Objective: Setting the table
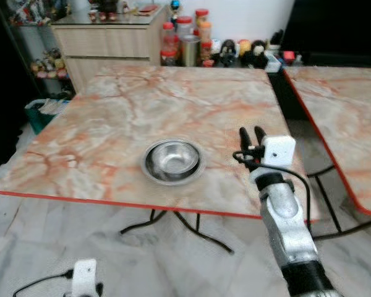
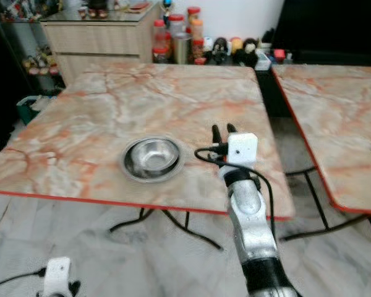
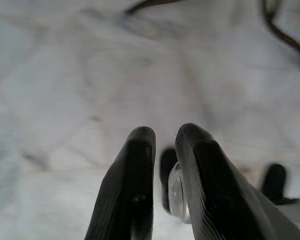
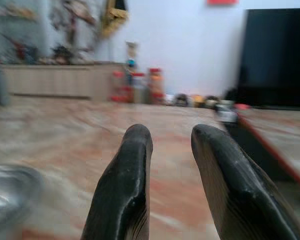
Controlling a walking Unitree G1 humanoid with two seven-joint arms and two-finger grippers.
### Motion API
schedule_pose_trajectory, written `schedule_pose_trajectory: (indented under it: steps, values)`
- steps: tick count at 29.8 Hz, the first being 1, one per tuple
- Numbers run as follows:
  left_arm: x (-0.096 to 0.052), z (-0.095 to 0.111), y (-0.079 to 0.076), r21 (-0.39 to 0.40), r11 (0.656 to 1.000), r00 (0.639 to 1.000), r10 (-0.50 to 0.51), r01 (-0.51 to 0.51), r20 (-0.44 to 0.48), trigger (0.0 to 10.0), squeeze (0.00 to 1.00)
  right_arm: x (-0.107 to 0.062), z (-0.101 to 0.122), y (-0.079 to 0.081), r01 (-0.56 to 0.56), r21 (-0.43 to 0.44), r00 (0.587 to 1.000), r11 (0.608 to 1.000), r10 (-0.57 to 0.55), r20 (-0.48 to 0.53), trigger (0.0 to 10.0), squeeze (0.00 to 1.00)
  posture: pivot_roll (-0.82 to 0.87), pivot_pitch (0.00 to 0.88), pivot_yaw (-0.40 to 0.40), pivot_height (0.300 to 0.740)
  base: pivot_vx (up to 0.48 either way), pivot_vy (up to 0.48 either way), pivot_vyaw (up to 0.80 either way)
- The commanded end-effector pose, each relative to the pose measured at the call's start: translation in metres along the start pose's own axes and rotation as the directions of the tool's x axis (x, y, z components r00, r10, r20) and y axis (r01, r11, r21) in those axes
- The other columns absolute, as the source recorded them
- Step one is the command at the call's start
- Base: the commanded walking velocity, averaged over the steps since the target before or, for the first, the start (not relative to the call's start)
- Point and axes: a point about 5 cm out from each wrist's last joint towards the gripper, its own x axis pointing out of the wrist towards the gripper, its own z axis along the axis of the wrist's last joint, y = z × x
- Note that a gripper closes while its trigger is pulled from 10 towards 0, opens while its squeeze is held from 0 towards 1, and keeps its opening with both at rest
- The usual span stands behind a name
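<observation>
From the head, a metal bowl [image 1: 172, 159] is sitting on the marble table [image 1: 111, 124] near its front edge, and the right gripper [image 1: 252, 137] is hovering over the table just right of it, fingers a narrow gap apart and holding nothing. The left wrist view is showing the left gripper [image 3: 165, 150] hanging over the pale floor [image 3: 65, 75], fingers nearly closed and empty. The right wrist view is looking across the table, the bowl lying beside the fingers [image 4: 127, 185].

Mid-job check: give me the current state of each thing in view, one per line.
steel bowl: upright, empty, on the near part of the marble table.
right gripper: raised over the table beside the bowl, fingers slightly apart, holding nothing.
left gripper: hanging low over the floor, fingers slightly apart.
jars: upright, lids on, beyond the table.
</observation>
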Motion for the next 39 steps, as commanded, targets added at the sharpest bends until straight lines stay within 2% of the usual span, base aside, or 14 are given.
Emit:
schedule_pose_trajectory:
  steps: [1,6,11,13,17,18,24,26,27,29,33,37,38,39]
  values:
    - [-0.001,0.0,0.008,0.02,1.0,1.0,0.017,-0.016,-0.005,10.0,0.0,-0.001,0.006,0.007,-0.02,0.007,1.0,1.0,0.02,0.024,10.0,0.0,0.03,0.0,0.021,0.728,0.0,-0.472,0.0]
    - [-0.001,0.0,0.008,0.017,1.0,1.0,0.015,-0.014,-0.005,10.0,0.0,-0.019,-0.012,0.006,-0.032,-0.019,0.999,0.999,0.032,-0.034,10.0,0.0,0.03,0.0,0.017,0.728,0.0,-0.472,0.0]
    - [-0.001,0.0,0.007,0.015,1.0,1.0,0.014,-0.014,-0.004,10.0,0.0,-0.029,-0.022,0.003,-0.017,-0.029,0.997,0.999,0.015,-0.073,10.0,0.0,0.03,0.0,0.012,0.728,0.0,-0.465,0.0]
    - [0.0,0.0,0.007,0.012,1.0,1.0,0.013,-0.013,-0.004,10.0,0.0,-0.045,-0.043,-0.004,0.016,-0.04,0.988,0.999,-0.022,-0.154,10.0,0.0,0.02,0.0,0.013,0.728,0.0,-0.452,0.0]
    - [0.0,0.001,0.006,0.009,1.0,1.0,0.013,-0.013,-0.003,10.0,0.0,-0.055,-0.067,-0.009,0.058,-0.025,0.963,0.998,-0.063,-0.263,10.0,0.0,0.02,0.0,0.013,0.728,0.0,-0.455,0.0]
    - [0.0,0.001,0.006,0.009,1.0,1.0,0.015,-0.015,-0.002,10.0,0.0,-0.058,-0.078,-0.013,0.088,-0.025,0.944,0.996,-0.091,-0.318,10.0,0.0,0.03,0.0,0.013,0.728,0.0,-0.454,0.0]
    - [0.0,0.002,0.007,0.005,1.0,1.0,0.021,-0.021,-0.002,10.0,0.0,-0.063,-0.106,-0.017,0.142,0.033,0.883,0.989,-0.112,-0.456,10.0,0.0,0.02,0.0,0.017,0.728,0.0,-0.451,0.0]
    - [0.0,0.002,0.006,0.004,1.0,1.0,0.023,-0.023,-0.002,10.0,0.0,-0.067,-0.119,-0.018,0.15,0.031,0.839,0.988,-0.111,-0.533,10.0,0.0,0.02,0.0,0.017,0.728,0.0,-0.446,0.0]
    - [0.0,0.002,0.006,0.004,1.0,1.0,0.023,-0.023,-0.002,10.0,0.0,-0.067,-0.119,-0.018,0.15,0.031,0.839,0.988,-0.111,-0.533,10.0,0.0,0.02,0.0,0.017,0.728,0.0,-0.446,0.0]
    - [-0.001,-0.002,0.001,0.003,1.0,1.0,0.013,-0.013,0.024,10.0,0.0,-0.072,-0.134,-0.014,0.134,0.063,0.789,0.989,-0.068,-0.61,10.0,0.0,0.02,0.0,0.018,0.728,0.0,-0.433,0.0]
    - [-0.002,-0.006,0.0,0.005,1.0,1.0,0.011,-0.012,0.018,10.0,0.0,-0.078,-0.146,-0.005,0.069,0.084,0.738,0.994,0.006,-0.675,10.0,0.0,0.02,0.0,0.019,0.728,0.0,-0.431,0.0]
    - [-0.002,-0.006,0.0,0.008,1.0,1.0,0.011,-0.011,0.014,10.0,0.0,-0.089,-0.156,0.0,0.046,0.065,0.68,0.997,0.016,-0.733,10.0,0.0,0.02,0.0,0.019,0.728,0.0,-0.425,0.0]
    - [-0.002,-0.006,0.0,0.008,1.0,1.0,0.011,-0.011,0.014,10.0,0.0,-0.089,-0.156,0.0,0.046,0.065,0.68,0.997,0.016,-0.733,10.0,0.0,0.02,0.0,0.019,0.728,0.0,-0.42,0.0]
    - [-0.002,-0.006,-0.001,0.011,1.0,1.0,0.01,-0.01,0.011,10.0,0.0,-0.096,-0.161,0.001,0.051,0.063,0.647,0.997,0.016,-0.762,10.0,0.0,0.02,0.0,0.019,0.728,0.0,-0.337,0.0]
